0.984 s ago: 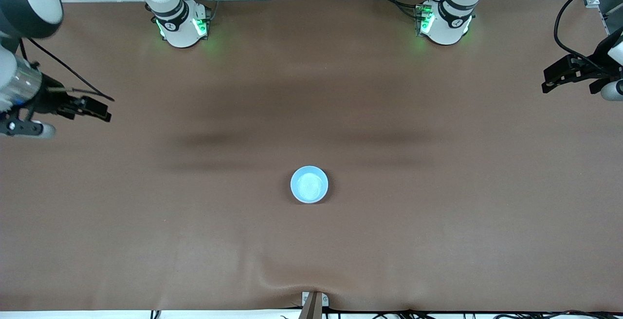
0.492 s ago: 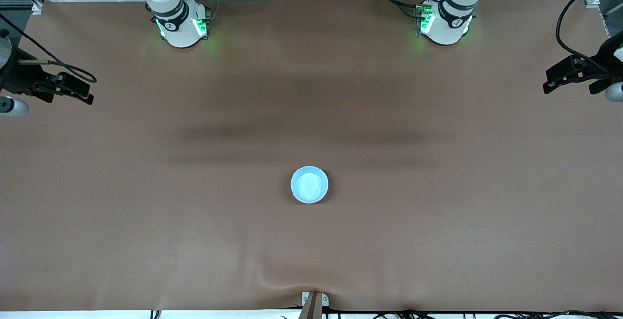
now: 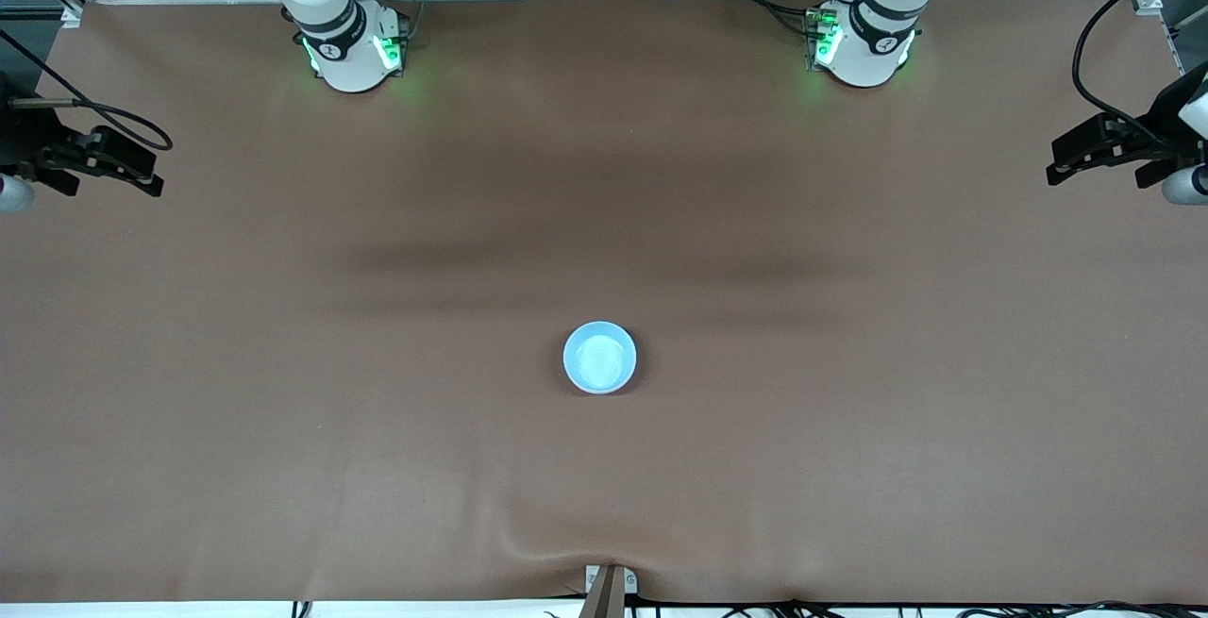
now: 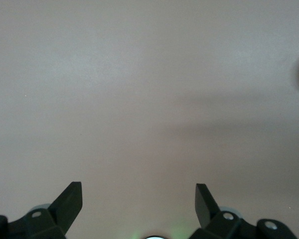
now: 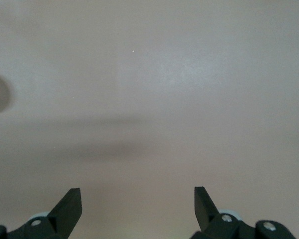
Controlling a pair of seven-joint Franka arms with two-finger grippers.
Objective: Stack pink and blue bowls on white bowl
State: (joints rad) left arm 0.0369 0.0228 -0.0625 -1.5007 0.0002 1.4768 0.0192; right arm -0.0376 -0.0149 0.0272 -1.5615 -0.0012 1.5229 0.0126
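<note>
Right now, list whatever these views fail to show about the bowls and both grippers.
- Pink and white bowls: not visible; the front view shows only the blue bowl from above, so anything nested under it is hidden.
- Blue bowl: cut by the right wrist view's edge.
- Right gripper and left gripper, both open: bodies cut off in the wrist views, arms cut by the front view's sides.

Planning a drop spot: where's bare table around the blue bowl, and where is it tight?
Only the blue bowl sits on the table, mid-table. Bare cloth rings it: toward the bases, toward the camera and toward both ends. Left gripper and right gripper, jaws open, wait over the two ends. Nowhere crowded.
</note>
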